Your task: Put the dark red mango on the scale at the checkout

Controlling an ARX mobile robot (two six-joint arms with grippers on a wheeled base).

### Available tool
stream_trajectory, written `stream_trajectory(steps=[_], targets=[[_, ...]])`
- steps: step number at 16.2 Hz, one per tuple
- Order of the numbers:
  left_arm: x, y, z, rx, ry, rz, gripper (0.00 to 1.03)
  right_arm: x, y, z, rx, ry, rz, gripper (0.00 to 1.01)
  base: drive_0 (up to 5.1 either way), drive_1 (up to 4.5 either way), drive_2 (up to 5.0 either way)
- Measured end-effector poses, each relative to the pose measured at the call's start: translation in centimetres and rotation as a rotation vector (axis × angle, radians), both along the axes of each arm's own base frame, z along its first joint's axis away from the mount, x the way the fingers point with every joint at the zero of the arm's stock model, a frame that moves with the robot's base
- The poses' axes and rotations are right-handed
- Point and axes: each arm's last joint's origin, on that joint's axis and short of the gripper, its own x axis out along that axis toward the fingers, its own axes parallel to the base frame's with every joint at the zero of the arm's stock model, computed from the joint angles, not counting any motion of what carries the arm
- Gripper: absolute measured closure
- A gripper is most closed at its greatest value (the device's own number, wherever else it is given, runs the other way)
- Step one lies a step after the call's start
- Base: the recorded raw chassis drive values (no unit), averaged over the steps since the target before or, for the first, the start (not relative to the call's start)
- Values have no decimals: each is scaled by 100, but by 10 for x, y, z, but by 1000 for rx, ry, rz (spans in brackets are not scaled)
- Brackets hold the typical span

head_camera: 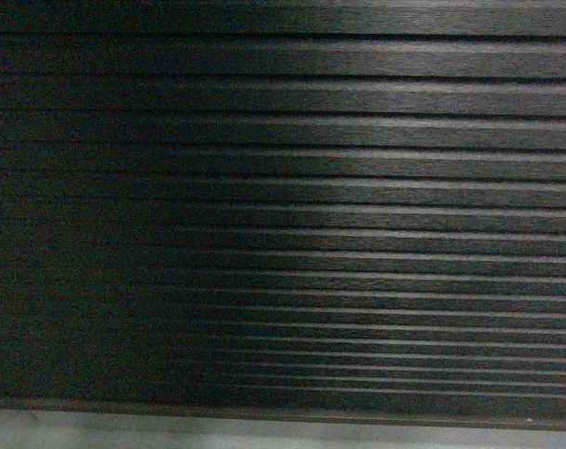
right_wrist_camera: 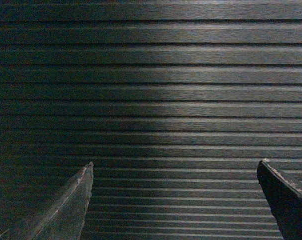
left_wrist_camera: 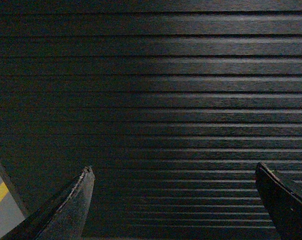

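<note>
You face a dark slatted panel (head_camera: 283,206); no mango or scale in view, so progress can't be judged. Left gripper (left_wrist_camera: 174,200) and right gripper (right_wrist_camera: 175,200): jaws wide, nothing held

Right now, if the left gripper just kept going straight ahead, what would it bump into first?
The dark slatted wall. It fills the whole view ahead of the open left gripper, with nothing between the fingers or in front of them. How far off the wall is can't be told from these pictures.
</note>
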Motion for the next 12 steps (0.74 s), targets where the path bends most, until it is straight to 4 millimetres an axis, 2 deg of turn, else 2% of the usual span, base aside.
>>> stream_trajectory(steps=[12], targets=[[0,0,0,0,0,0,5,0,0,0,0,0,0,3,0,0,0]])
